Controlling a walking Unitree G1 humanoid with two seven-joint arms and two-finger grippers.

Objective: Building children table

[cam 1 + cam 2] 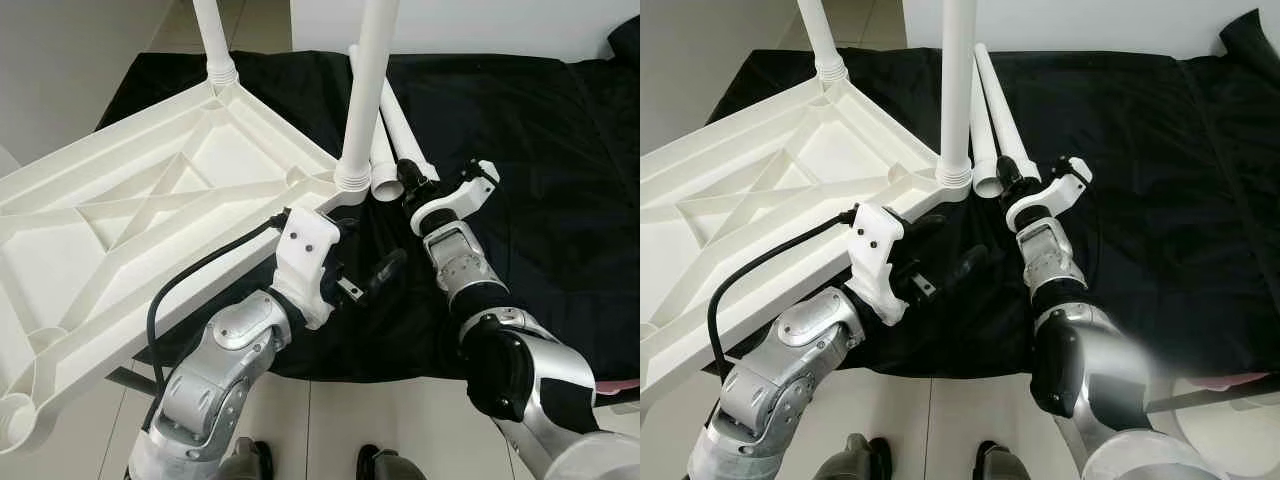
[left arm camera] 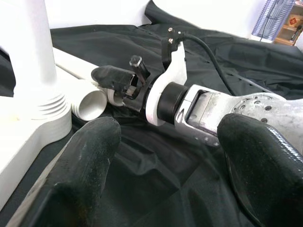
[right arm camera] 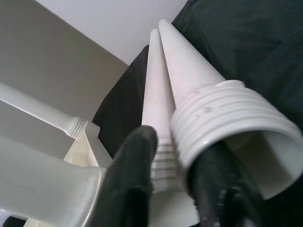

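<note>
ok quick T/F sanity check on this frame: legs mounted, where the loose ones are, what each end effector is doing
1. Two legs are screwed into the upturned tabletop. True.
2. Two loose legs lie on a black cloth. True.
3. The right end effector is open in mid-air, away from the legs. False: its fingers sit at the threaded end of a loose leg.
4. The left end effector is shut on a leg. False: it is open, holding nothing.
5. All four sockets are filled. False: the near corner socket is empty.

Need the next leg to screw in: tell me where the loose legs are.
Two loose legs lie side by side on the black cloth, just right of the tabletop corner, threaded ends at the right gripper.
</note>
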